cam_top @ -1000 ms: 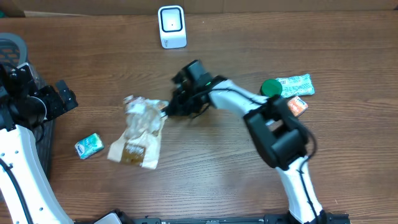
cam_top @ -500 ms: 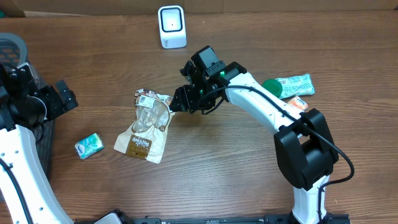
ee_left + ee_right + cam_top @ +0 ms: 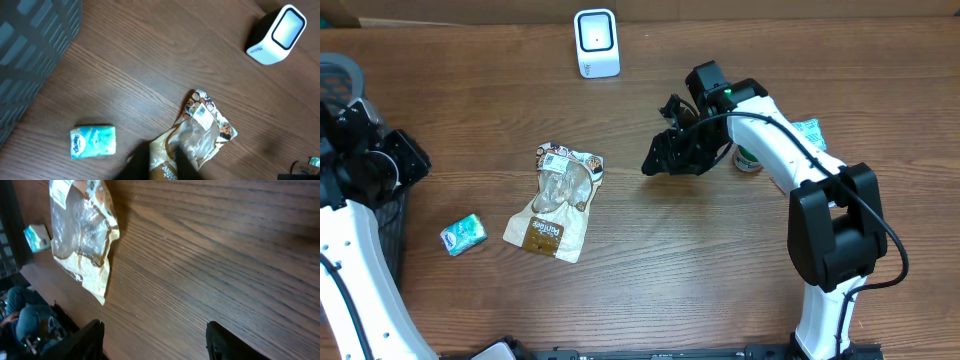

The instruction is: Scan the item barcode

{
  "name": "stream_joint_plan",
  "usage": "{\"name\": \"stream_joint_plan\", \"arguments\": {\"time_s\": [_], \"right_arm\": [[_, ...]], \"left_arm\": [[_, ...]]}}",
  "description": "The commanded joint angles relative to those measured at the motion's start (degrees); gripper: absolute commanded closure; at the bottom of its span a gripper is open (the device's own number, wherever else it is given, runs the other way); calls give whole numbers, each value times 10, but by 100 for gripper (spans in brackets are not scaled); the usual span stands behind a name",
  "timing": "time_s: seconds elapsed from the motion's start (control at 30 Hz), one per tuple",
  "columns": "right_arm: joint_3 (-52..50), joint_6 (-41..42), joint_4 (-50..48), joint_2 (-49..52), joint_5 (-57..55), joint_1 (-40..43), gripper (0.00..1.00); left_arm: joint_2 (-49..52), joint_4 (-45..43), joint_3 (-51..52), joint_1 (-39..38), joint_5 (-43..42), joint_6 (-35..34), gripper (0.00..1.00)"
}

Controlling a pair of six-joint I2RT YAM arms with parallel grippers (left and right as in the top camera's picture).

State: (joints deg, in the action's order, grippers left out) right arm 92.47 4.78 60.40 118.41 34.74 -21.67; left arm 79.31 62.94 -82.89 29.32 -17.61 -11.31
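From here the snack bag point(image 3: 557, 200) lies label-up on the bench point(image 3: 670, 280), ahead of the right gripper point(image 3: 650, 167), whose jaws gape empty. The left gripper point(image 3: 405, 160), well away, is closed. The scanner point(image 3: 596, 42) stands beyond, so I'd say the scan isn't done yet.

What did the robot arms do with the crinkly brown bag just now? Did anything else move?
The right gripper let go of the brown bag, which settled flat on the table. The gripper then pulled away to the right, jaws open and empty. The left gripper shut and stayed nearly in place. The white scanner and the small blue packet stayed put.
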Motion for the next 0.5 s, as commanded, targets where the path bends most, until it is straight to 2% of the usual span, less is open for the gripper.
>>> {"name": "stream_joint_plan", "arguments": {"time_s": [0.0,0.07,0.13,0.33,0.47], "right_arm": [[7,-21,0,2,14,-5,40],[7,-20,2,2,14,-9,42],[7,-16,3,2,14,-11,43],[6,0,0,2,11,-12,44],[6,19,-12,2,12,-14,44]], "left_arm": [[12,1,-5,-10,23,0,96],[11,12,-5,-10,-11,-2,96],[15,10,0,-16,-42,25,96],[63,-22,75,-74,-30,112,96],[97,-60,127,-83,-30,130,96]]}}
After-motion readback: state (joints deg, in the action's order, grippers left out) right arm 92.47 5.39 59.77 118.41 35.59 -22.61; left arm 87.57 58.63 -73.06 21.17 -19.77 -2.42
